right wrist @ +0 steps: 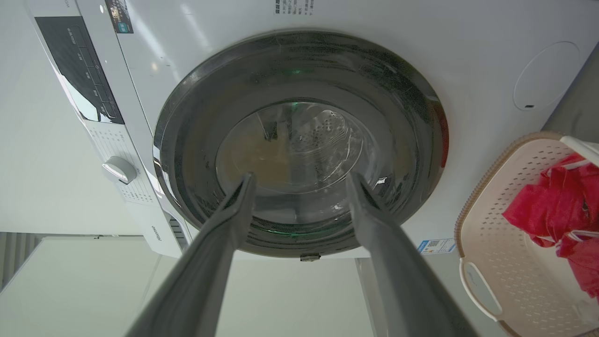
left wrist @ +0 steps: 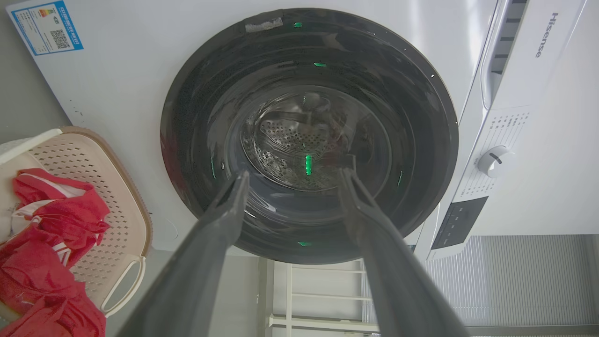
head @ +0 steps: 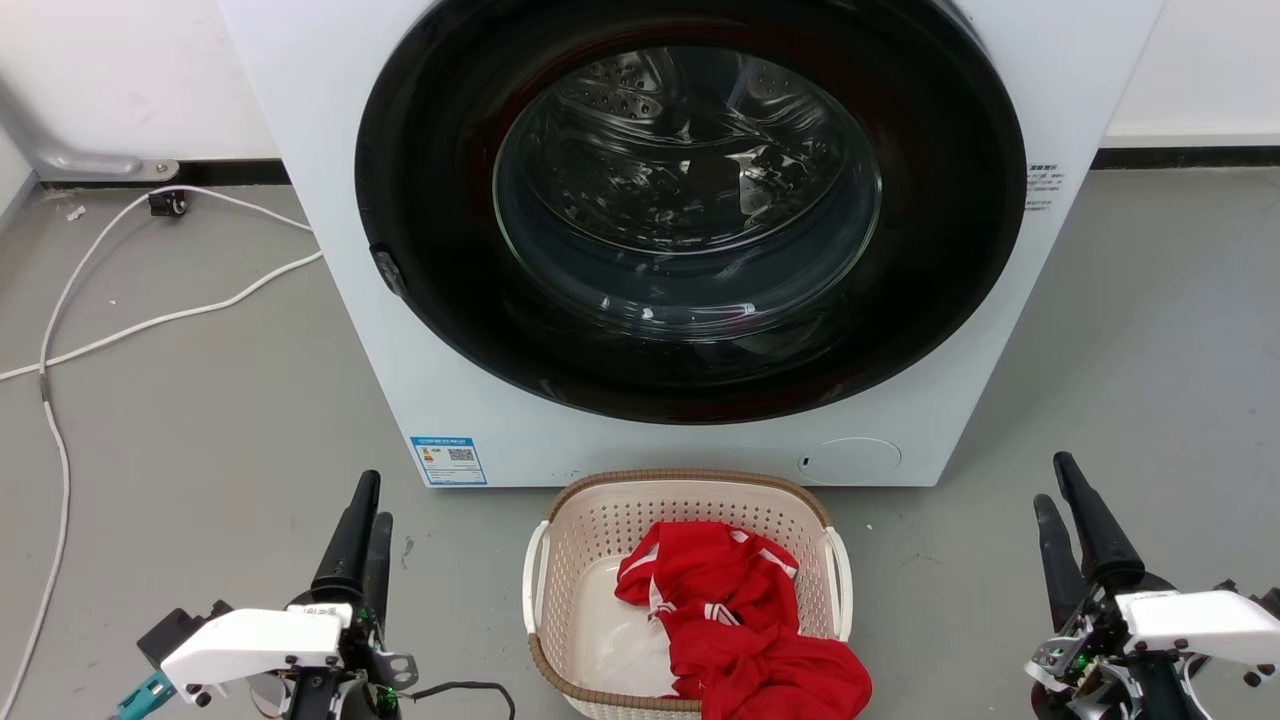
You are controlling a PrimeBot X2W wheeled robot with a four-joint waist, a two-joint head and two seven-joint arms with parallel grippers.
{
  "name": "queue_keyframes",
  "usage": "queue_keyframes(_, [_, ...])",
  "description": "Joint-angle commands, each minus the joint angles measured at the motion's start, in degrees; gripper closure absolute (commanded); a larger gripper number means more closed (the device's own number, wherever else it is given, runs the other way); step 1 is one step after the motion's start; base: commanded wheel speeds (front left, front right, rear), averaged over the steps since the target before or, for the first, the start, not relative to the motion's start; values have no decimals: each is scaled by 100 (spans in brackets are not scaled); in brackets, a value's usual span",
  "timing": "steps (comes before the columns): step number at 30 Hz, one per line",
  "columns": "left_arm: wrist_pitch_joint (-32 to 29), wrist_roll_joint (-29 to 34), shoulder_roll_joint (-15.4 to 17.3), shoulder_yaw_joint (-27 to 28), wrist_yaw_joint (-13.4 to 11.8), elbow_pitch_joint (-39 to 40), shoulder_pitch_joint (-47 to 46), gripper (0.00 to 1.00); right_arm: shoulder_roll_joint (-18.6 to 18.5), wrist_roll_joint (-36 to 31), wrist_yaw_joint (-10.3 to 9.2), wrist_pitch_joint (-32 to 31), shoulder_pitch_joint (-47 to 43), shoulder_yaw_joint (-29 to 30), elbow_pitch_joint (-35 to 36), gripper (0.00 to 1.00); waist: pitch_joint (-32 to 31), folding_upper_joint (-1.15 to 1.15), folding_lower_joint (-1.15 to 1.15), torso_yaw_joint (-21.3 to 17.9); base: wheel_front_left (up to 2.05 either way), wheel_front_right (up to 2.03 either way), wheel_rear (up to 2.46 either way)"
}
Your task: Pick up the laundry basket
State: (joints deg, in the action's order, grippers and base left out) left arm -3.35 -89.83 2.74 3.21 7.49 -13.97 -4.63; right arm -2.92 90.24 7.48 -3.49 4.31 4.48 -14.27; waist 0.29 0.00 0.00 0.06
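Laundry basket (head: 600, 535) stands upright, handles (head: 533, 590) either side.

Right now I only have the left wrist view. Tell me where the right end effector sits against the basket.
Observer: In the head view the right end effector sits right of the laundry basket, apart from it, fingers open.
Operator: Report the basket's right handle.
Observer: The right handle is white and uncovered, with nothing gripping it.
Operator: Check the near rim.
Observer: The red garment drapes over the rim's near right corner.
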Motion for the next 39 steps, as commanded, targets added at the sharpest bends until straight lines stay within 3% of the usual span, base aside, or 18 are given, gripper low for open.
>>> queue_keyframes(1, [62,148,20,-44,0,140,-148,0,-62,-142,1,62,75,-59,129,0,1,0,0,2,0,0,0])
queue_keyframes(11, [314,1352,20,-250,0,251,-137,0,-105,-1415,1,320,72,-189,252,0,6,0,0,23,0,0,0])
queue_keyframes(15, [407,1861,20,-313,0,285,-122,0,-97,-2105,1,415,51,-233,307,0,5,0,0,32,0,0,0])
queue_keyframes(16, [475,2233,20,-362,0,304,-119,0,-89,-2626,1,480,35,-242,336,0,5,0,0,41,0,0,0])
queue_keyframes(22, [602,2960,20,-441,-28,306,-131,0,-59,-3615,1,611,-4,-260,387,0,6,0,0,50,0,0,0])
queue_keyframes(39, [929,4712,20,-759,-145,137,-174,0,-6,-5482,2,863,-90,-326,361,0,6,0,0,69,0,0,0])
